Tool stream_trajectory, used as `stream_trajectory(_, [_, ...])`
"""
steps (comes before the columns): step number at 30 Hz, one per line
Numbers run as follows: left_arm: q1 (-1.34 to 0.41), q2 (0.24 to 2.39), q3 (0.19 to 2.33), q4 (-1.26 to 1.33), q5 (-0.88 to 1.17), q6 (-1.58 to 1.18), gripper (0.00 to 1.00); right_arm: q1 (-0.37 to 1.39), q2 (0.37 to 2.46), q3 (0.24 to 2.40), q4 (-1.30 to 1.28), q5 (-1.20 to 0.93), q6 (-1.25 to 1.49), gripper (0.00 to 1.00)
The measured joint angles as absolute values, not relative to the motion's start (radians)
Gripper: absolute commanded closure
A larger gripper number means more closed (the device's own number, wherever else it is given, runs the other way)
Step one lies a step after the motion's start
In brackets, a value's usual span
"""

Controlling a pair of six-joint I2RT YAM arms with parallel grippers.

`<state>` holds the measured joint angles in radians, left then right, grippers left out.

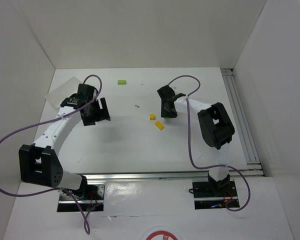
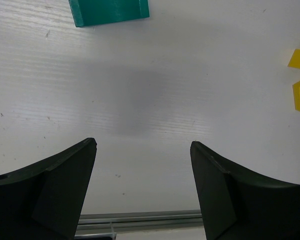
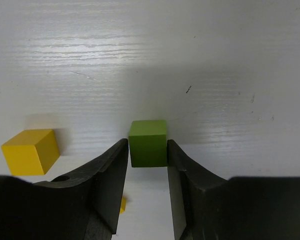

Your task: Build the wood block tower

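Top external: left claw [image 1: 97,116] mid-left, right claw [image 1: 168,110] centre-right, beside yellow block [image 1: 152,116]. Left wrist: spread apart, empty; teal block [image 2: 110,11] at upper left. Right wrist: clamped on green block [image 3: 148,143] mid-frame; probably best set upright near yellow, gap matching teal block.
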<state>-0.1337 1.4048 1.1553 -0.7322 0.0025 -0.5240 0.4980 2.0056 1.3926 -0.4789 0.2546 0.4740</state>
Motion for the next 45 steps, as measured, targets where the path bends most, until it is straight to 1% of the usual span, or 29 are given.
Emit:
stream_trajectory(10, [-0.138, 1.405, 1.155, -0.732, 0.002, -0.524, 0.11, 0.540, 2.006, 1.393, -0.480, 0.265, 0.445, 0.56])
stream_trajectory(21, [-0.142, 1.405, 1.155, -0.732, -0.003, -0.524, 0.11, 0.548, 2.006, 1.396, -0.484, 0.280, 0.428, 0.56])
stream_trajectory(22, [-0.142, 1.405, 1.155, -0.732, -0.003, -0.524, 0.11, 0.550, 2.006, 1.398, -0.485, 0.284, 0.426, 0.54])
stream_trajectory(23, [-0.142, 1.405, 1.155, -0.732, -0.003, -0.524, 0.11, 0.550, 2.007, 1.401, -0.487, 0.286, 0.424, 0.39])
stream_trajectory(24, [-0.142, 1.405, 1.155, -0.732, -0.003, -0.524, 0.11, 0.551, 2.007, 1.402, -0.487, 0.289, 0.428, 0.34])
stream_trajectory(26, [-0.142, 1.405, 1.155, -0.732, -0.003, -0.524, 0.11, 0.552, 2.007, 1.402, -0.487, 0.295, 0.423, 0.26])
stream_trajectory(30, [-0.142, 1.405, 1.155, -0.732, -0.003, -0.524, 0.11, 0.552, 2.007, 1.402, -0.487, 0.303, 0.438, 0.26])
stream_trajectory(36, [-0.142, 1.405, 1.155, -0.732, -0.003, -0.524, 0.11, 0.552, 2.007, 1.402, -0.473, 0.304, 0.503, 0.38])
stream_trajectory(41, [-0.142, 1.405, 1.155, -0.732, -0.003, -0.524, 0.11, 0.552, 2.008, 1.409, -0.476, 0.306, 0.542, 0.42])
stream_trajectory(45, [-0.142, 1.405, 1.155, -0.733, -0.003, -0.524, 0.11, 0.552, 2.010, 1.420, -0.474, 0.312, 0.554, 0.51])
